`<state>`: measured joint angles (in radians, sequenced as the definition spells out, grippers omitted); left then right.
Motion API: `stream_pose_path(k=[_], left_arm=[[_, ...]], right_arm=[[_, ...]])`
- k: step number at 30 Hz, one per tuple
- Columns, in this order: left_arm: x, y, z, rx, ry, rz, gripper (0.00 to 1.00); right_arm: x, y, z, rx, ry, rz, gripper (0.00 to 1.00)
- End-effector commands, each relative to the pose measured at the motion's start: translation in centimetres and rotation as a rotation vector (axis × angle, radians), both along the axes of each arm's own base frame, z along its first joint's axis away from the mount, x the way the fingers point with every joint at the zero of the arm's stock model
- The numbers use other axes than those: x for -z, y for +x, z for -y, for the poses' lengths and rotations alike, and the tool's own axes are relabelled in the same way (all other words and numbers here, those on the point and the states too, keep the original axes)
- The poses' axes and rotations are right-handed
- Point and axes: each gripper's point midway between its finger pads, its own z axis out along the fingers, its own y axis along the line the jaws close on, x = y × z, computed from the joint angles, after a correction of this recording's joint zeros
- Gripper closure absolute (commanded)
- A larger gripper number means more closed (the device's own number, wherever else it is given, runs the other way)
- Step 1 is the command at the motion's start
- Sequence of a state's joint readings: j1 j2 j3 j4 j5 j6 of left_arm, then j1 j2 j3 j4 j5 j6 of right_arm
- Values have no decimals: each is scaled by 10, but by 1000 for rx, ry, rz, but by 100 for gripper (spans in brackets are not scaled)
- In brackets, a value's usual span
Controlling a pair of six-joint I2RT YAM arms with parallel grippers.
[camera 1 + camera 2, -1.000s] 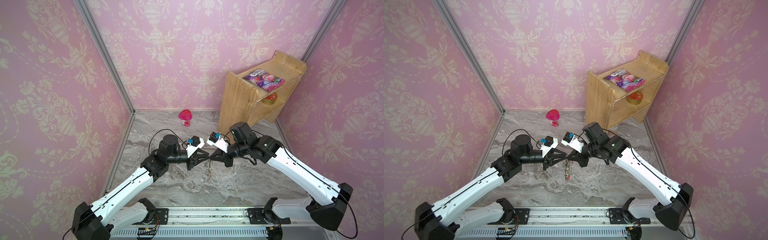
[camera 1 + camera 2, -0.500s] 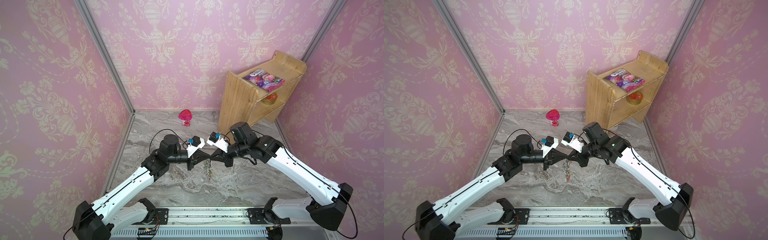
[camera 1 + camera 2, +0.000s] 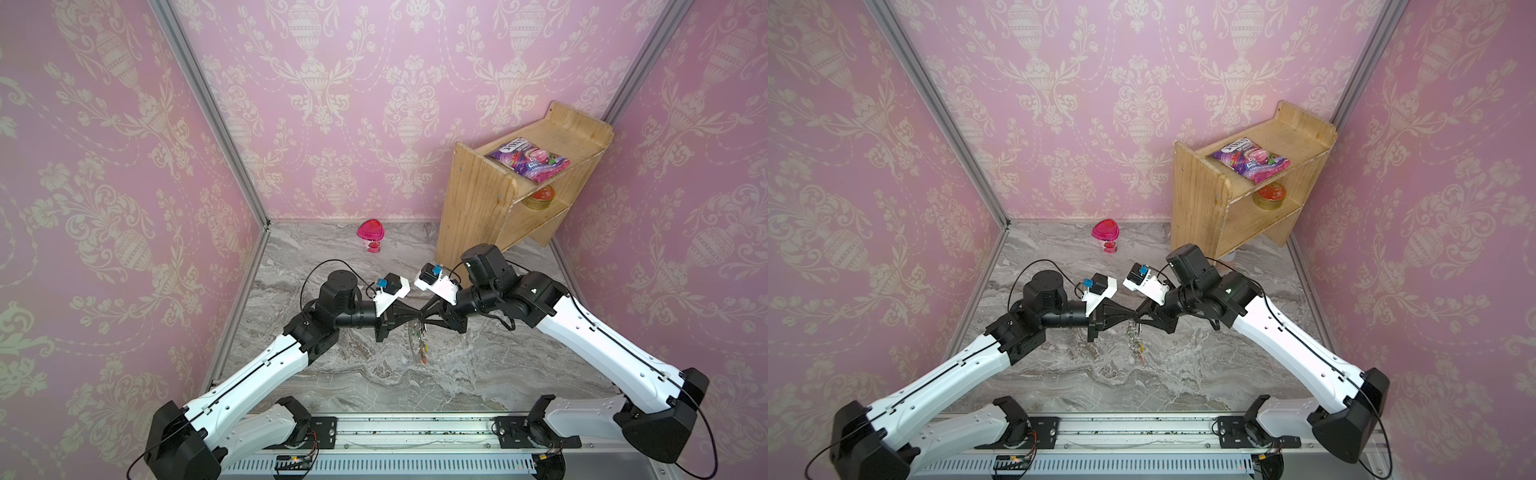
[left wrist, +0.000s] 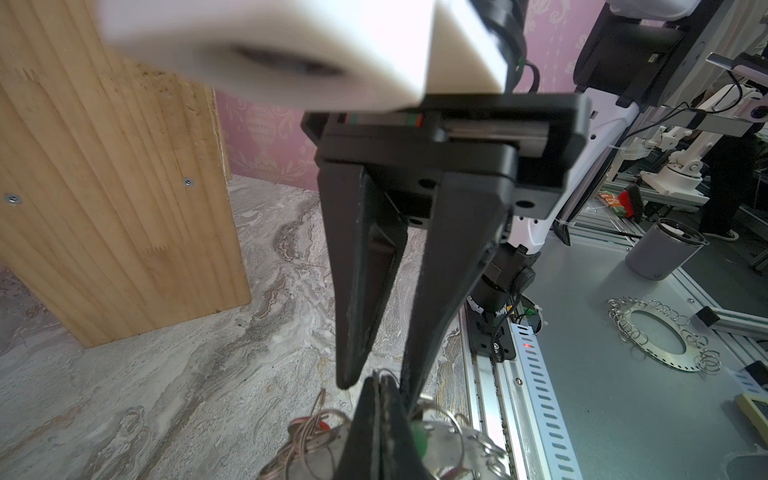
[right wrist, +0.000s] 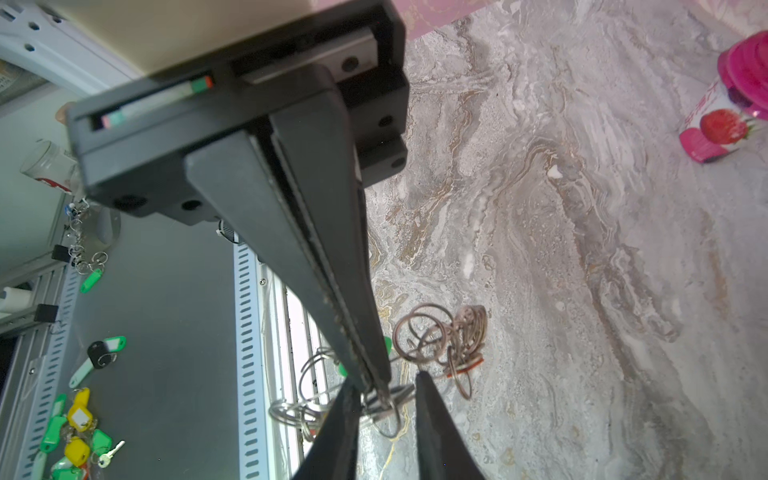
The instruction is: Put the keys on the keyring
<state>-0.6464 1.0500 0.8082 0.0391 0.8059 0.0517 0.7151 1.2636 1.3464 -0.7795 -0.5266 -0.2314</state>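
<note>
Parting since earlier — right gripper (image 5: 382, 380) narrowly open, left gripper (image 4: 379, 380) pinching keyring (image 4: 451, 442)

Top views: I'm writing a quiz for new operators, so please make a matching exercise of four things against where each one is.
Things:
1. snack bag
2. tin
3. pink cup
4. keyring

Places:
A. standing on the marble table
B. hanging from the shut left gripper
C. top board of the shelf
D. lower board of the shelf

Pairs: 1-C, 2-D, 3-A, 4-B
</note>
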Motion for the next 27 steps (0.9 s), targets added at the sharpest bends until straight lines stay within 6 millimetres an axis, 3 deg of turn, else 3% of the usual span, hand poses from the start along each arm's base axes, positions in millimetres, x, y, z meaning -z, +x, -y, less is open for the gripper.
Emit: stream_pose_path(k=[1, 15, 27], left_arm=[[-23, -5, 0, 5, -82, 60, 100], [-56, -4, -1, -9, -201, 133, 100], [-63, -2, -1, -21, -238, 147, 100]], right_arm=[[-27, -3, 8, 28, 83, 59, 71], [-34, 1, 14, 51, 199, 12, 74], [-43, 0, 14, 16, 285, -39, 77]])
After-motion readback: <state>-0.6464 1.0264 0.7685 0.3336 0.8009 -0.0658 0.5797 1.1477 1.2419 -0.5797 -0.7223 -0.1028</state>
